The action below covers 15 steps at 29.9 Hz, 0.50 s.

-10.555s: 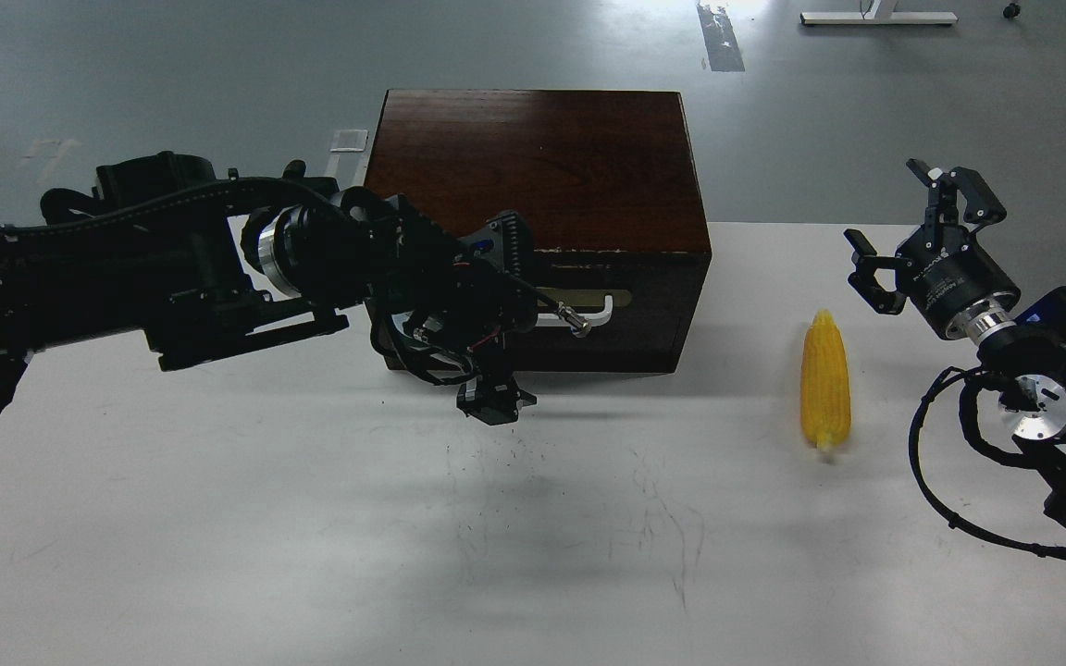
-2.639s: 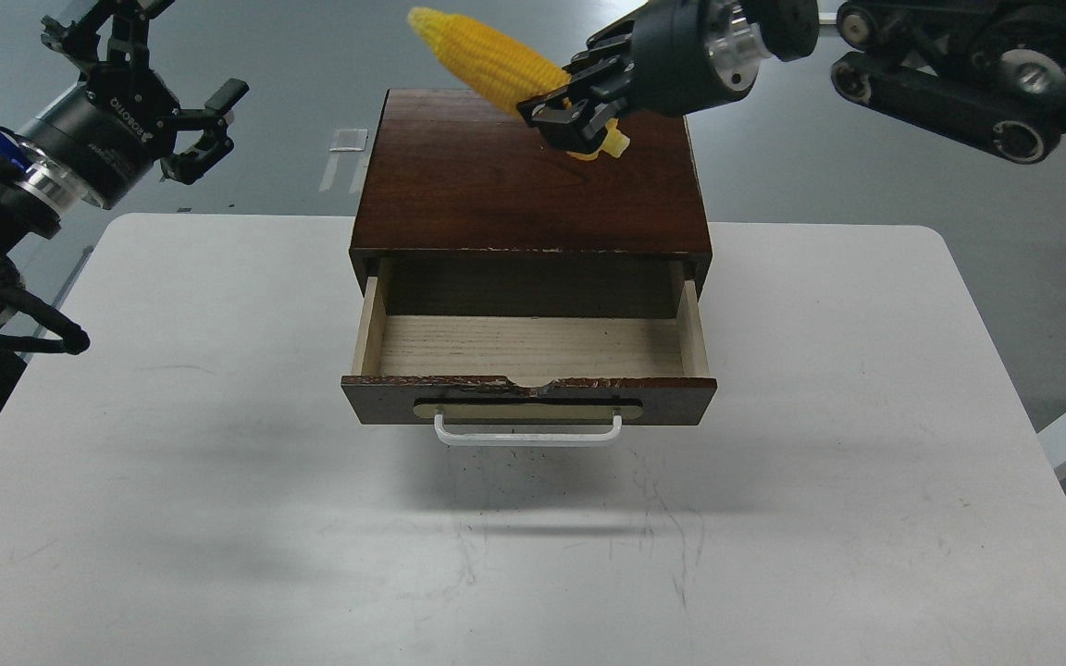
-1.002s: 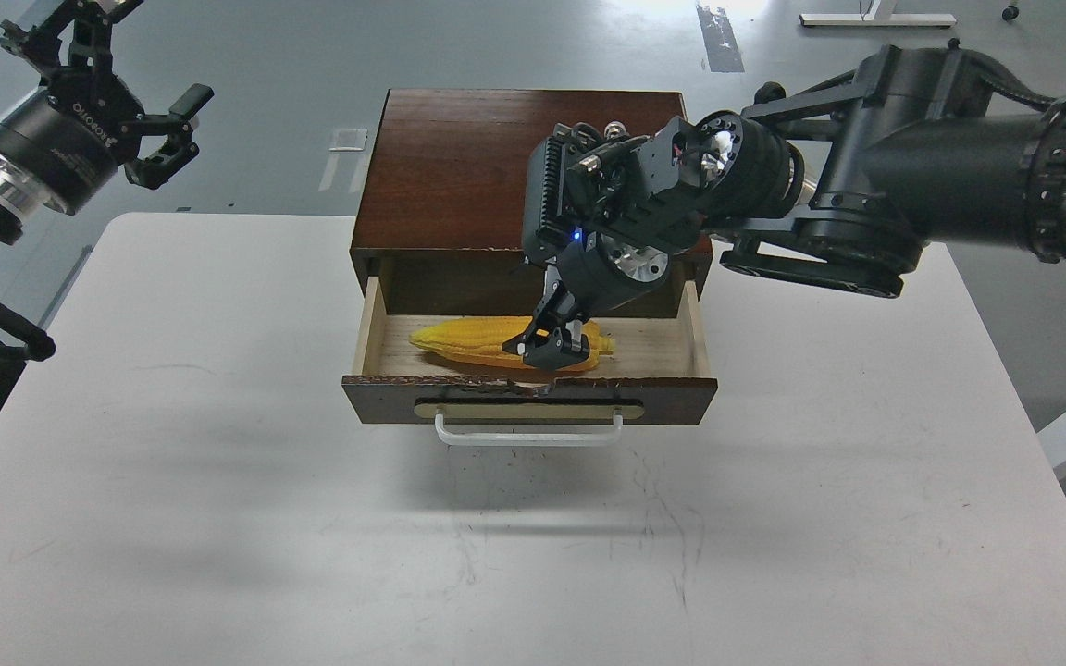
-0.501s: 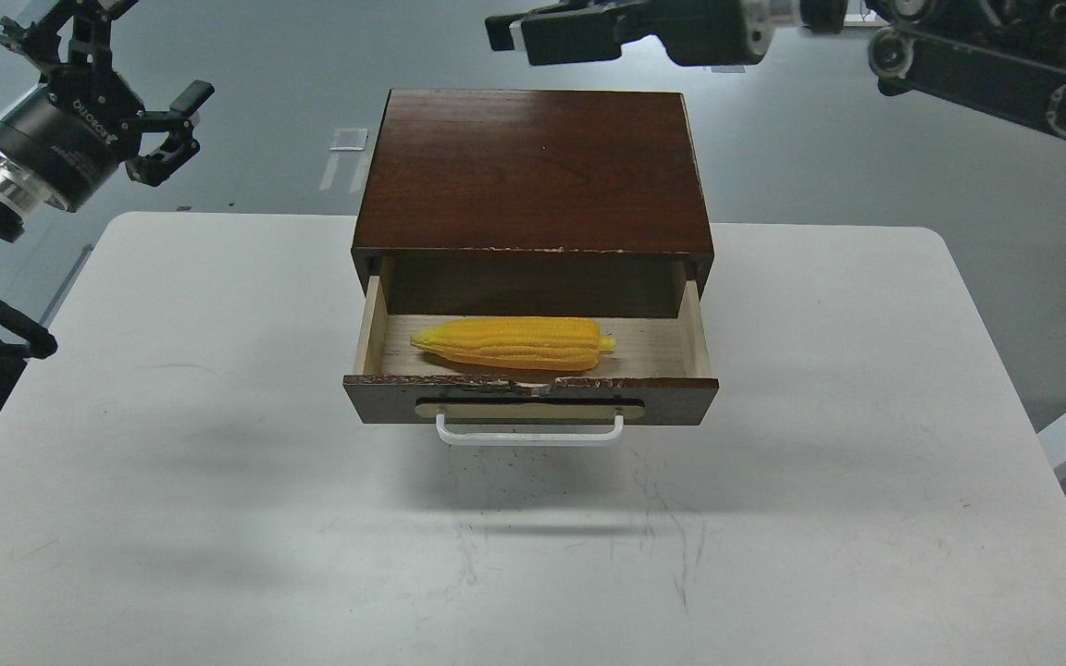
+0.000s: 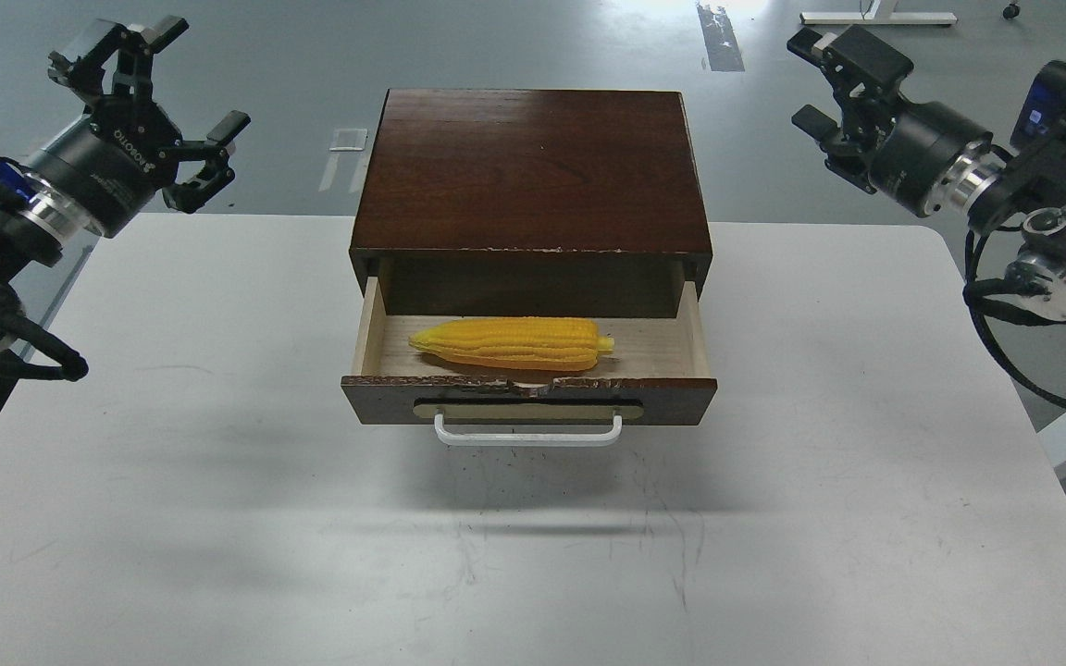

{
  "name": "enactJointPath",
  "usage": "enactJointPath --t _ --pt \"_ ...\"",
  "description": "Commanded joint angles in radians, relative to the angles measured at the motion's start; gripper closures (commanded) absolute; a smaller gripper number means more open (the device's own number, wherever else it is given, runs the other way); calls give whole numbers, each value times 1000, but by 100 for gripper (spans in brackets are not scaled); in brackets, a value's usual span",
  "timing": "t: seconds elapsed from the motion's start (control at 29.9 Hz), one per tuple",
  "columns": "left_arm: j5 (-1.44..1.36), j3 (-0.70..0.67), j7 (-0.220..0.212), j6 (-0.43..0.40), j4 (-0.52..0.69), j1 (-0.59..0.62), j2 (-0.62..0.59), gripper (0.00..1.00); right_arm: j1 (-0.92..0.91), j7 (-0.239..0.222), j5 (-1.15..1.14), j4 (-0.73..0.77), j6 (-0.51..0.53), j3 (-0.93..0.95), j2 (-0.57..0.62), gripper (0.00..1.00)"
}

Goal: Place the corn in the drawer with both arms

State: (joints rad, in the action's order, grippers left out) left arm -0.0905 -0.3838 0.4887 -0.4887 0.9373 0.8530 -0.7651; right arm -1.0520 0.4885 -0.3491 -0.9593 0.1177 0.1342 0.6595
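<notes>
Grey flooring surrounds a white table bearing a dark wooden cabinet, its drawer pulled out. Both arms are raised clear at the table's far corners: the left gripper and the right gripper spread wide, empty. Between and below them, the corn lies crosswise inside the drawer.

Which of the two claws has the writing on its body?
The left gripper, at the upper left: pale lettering runs along its black barrel. The right gripper, at the upper right, shows none from here.
</notes>
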Motion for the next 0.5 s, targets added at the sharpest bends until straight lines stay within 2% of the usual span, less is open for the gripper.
enactJointPath --t 0.0,0.2,0.47 --pt "0 -3 0 0 0 -17 13 1 171 0 53 45 0 163 -67 0" --pt "0 -44 0 0 0 -75 46 1 291 0 122 73 0 229 -138 0" --pt "-9 -60 0 0 0 -140 64 1 331 0 122 70 -10 234 -170 0"
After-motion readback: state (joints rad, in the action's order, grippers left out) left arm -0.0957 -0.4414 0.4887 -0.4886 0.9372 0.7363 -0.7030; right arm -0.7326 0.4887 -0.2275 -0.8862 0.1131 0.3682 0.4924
